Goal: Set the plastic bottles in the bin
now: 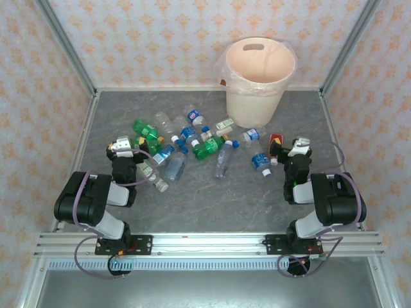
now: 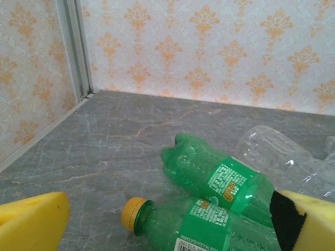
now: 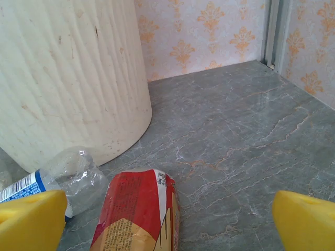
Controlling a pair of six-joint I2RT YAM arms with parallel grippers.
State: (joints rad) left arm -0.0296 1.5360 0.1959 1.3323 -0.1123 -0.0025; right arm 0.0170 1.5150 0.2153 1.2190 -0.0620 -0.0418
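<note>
You are at the very start: as far as these views show, no part of the task is done. The bin (image 1: 260,80) stands upright just right of centre on the worktop (image 1: 212,205), close to the back wall, with its thin bag liner (image 1: 221,64) folded over the rim. The part of its inside that the overhead view looks into holds no bottle.

The plastic bottles (image 1: 174,165) all lie on the worktop, scattered in a loose band from the left side across to the foot of the bin (roughly a dozen, though where they overlap I cannot count them for sure).

The left gripper (image 1: 122,149) sits at the left end of that band, jaws spread wide and holding nothing. Its wrist view shows two green bottles (image 2: 214,178) lying just ahead, between the yellow pads (image 2: 31,219), and a clear bottle (image 2: 272,151) beyond them.

The right gripper (image 1: 297,149) is at the right end, jaws likewise wide apart and empty. Just ahead of it lies a red-wrapped bottle (image 3: 138,214) (I judge it is a plastic bottle, so you would bin it too). A clear blue-labelled bottle (image 3: 57,180) lies just beside the bin's wall.

So every bottle remains to be picked up and dropped in. The ones near the bin look like the shortest carries for your right arm.
</note>
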